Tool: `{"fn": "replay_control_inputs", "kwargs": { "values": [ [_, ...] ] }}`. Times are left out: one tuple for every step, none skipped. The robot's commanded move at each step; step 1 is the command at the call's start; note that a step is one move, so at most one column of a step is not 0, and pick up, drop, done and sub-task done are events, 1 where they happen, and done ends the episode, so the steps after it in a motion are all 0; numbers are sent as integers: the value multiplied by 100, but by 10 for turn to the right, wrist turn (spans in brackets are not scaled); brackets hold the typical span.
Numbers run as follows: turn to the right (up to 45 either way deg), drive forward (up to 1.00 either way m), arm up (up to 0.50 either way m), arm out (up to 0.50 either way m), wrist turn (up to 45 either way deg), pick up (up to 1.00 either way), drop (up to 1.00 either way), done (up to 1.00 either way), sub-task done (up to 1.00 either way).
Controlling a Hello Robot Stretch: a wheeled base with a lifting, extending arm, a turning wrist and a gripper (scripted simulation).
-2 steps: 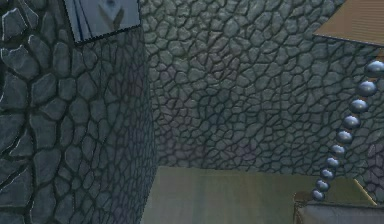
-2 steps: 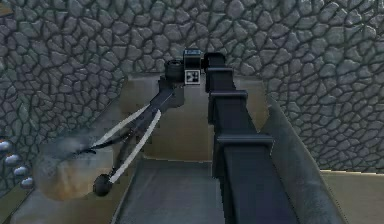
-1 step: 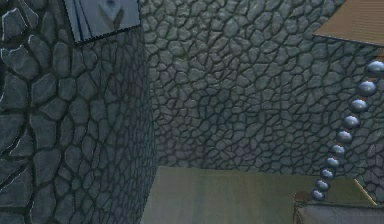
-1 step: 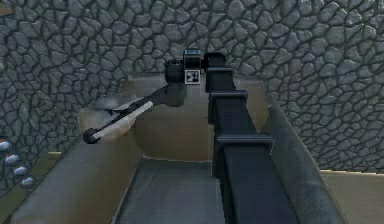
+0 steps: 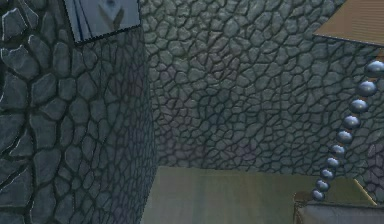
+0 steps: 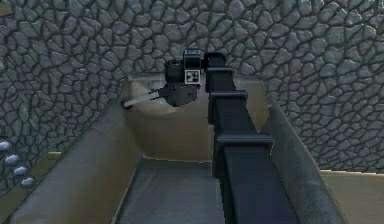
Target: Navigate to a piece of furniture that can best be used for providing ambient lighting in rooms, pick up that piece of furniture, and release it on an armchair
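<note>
Gripper (image 6: 135, 99) near the beige padded armchair's (image 6: 85, 165) back edge; I cannot tell whether it holds anything; a release might rebound off the backrest.

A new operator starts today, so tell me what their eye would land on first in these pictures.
The grey cobbled stone wall dominates, covering most of both views. In the arm side view the dark arm rises from the bottom edge, its gripper near a beige armchair-like seat. A curved string of shiny silver beads runs down the forward view's right.
</note>
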Motion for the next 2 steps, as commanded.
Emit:
{"fn": "replay_control_inputs", "kwargs": {
  "values": [
    [0, 0, 0, 0, 390, 0, 0, 0, 0],
    [0, 0, -26, 0, 0, 0, 0, 0, 0]
  ]
}}
